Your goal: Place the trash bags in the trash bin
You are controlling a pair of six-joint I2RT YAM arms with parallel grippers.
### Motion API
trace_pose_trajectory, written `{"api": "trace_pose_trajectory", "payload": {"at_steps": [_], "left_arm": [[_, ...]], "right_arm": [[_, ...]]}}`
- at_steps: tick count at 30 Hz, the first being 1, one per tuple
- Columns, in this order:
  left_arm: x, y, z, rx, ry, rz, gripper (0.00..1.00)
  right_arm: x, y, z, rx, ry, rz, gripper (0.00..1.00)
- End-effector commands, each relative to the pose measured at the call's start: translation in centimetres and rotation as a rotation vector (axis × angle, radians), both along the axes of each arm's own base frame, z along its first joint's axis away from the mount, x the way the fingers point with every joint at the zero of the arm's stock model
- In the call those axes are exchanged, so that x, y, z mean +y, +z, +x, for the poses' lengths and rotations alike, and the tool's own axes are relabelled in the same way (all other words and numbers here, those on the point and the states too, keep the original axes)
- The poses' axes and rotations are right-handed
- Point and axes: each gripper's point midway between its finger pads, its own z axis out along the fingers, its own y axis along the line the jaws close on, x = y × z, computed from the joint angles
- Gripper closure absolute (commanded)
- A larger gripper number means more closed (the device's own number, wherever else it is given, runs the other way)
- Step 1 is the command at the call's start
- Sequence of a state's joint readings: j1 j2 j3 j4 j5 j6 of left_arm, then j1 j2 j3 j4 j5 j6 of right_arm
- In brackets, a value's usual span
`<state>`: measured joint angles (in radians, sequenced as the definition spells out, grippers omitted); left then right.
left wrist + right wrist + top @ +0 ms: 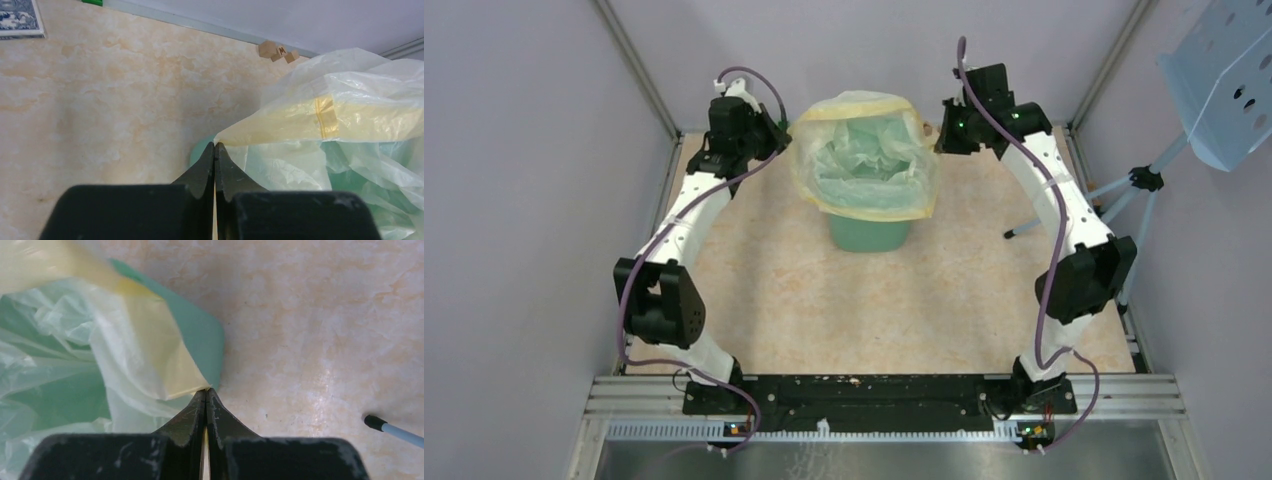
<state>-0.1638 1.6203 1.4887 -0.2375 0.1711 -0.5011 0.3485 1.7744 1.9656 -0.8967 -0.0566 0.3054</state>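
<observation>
The mint-green trash bin (870,234) stands at the back middle of the table. The pale-yellow trash bag (864,150) lines it, its mouth spread wide above and around the bin's top. My left gripper (782,128) is at the bag's left rim, and my right gripper (939,130) is at its right rim. In the left wrist view the left gripper (215,145) is shut on a corner of the yellow rim band of the trash bag (320,117). In the right wrist view the right gripper (206,390) is shut on the bag's rim (165,360), beside the bin's corner (202,335).
Small wooden blocks (277,50) lie by the back wall, and a patterned card (17,17) lies at the far left. A tripod (1124,190) carrying a pale-blue perforated panel (1224,85) stands at the right, with one leg tip (375,422) on the table.
</observation>
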Motion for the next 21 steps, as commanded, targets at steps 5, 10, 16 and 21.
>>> {"api": "trace_pose_trajectory", "payload": {"at_steps": [5, 10, 16, 21], "left_arm": [[-3.1, -0.7, 1.4, 0.001, -0.123, -0.140, 1.00], [-4.2, -3.4, 1.4, 0.068, -0.165, -0.186, 1.00], [-5.4, -4.9, 0.8, 0.079, -0.242, -0.223, 1.00], [-7.3, -5.3, 0.3, 0.086, -0.345, -0.289, 1.00]], "right_arm": [[0.2, -1.6, 3.2, 0.027, -0.058, 0.114, 1.00], [1.2, -4.3, 3.7, 0.080, -0.029, 0.131, 1.00], [1.3, -5.5, 4.2, 0.087, -0.018, 0.122, 1.00], [3.0, -6.5, 4.0, 0.109, 0.048, 0.190, 1.00]]}}
